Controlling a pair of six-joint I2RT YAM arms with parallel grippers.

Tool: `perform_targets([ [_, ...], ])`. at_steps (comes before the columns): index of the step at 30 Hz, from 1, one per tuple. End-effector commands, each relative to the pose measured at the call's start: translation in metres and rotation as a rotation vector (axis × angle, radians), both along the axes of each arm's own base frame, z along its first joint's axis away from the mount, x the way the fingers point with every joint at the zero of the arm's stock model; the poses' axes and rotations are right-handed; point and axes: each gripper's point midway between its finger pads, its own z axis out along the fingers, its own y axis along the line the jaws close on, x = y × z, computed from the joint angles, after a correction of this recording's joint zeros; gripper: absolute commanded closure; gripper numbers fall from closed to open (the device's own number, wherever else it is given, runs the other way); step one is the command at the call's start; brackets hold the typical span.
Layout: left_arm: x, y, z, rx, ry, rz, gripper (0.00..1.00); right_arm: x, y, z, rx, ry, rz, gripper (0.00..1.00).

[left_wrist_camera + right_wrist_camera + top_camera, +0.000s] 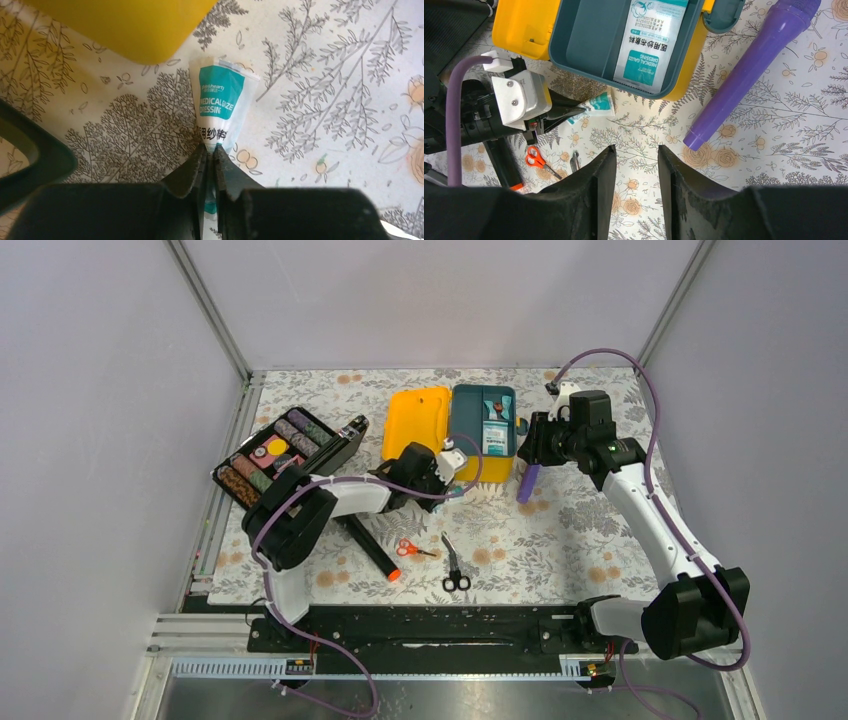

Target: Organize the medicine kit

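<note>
The medicine kit [430, 420] lies open at the back middle of the floral cloth, yellow lid flat to the left, teal insert tray [589, 40] to the right. One white-and-teal gauze packet [651, 42] lies in the tray. My left gripper [212, 148] is shut on a second gauze packet [220, 97], just in front of the yellow kit [125, 25]; this gauze packet [599, 105] also shows in the right wrist view. My right gripper [636, 147] hovers open and empty over the cloth, near the kit's right front corner.
A purple tube [527, 483] lies right of the kit. Orange-handled scissors [412, 549], black-handled scissors [453, 565] and a black stick with an orange tip [372, 547] lie at the front. A black tray of coloured rolls [280, 453] stands at the left.
</note>
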Motion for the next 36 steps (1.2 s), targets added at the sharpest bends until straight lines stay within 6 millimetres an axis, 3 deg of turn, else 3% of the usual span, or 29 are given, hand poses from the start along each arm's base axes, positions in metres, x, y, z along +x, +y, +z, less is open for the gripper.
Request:
perform_targets([
  [1, -0.026, 0.008, 0.003, -0.009, 0.059, -0.064, 0.92, 0.002, -0.001, 0.007, -0.005, -0.023, 0.007, 0.57],
  [6, -0.037, -0.002, 0.055, -0.122, 0.037, -0.155, 0.91, 0.001, 0.000, 0.006, 0.001, -0.019, 0.014, 0.57],
  [10, -0.040, -0.010, 0.110, -0.199, -0.053, -0.236, 0.91, -0.002, 0.007, 0.008, 0.031, -0.014, 0.043, 0.51],
  [14, -0.034, -0.020, 0.169, -0.290, -0.129, -0.250, 0.89, -0.009, 0.037, 0.018, 0.176, -0.021, 0.169, 0.40],
  [18, -0.024, -0.030, 0.209, -0.392, -0.110, -0.210, 0.88, -0.014, 0.067, 0.030, 0.366, 0.009, 0.265, 0.35],
  [25, -0.010, -0.029, 0.236, -0.498, -0.035, -0.178, 0.87, 0.002, 0.087, 0.050, 0.466, -0.016, 0.333, 0.30],
  [30, -0.012, -0.033, 0.244, -0.552, 0.005, -0.191, 0.87, 0.008, 0.099, 0.058, 0.508, -0.008, 0.366, 0.41],
  [36, -0.012, -0.035, 0.240, -0.556, 0.019, -0.195, 0.86, 0.001, 0.112, 0.063, 0.550, 0.005, 0.419, 0.65],
])
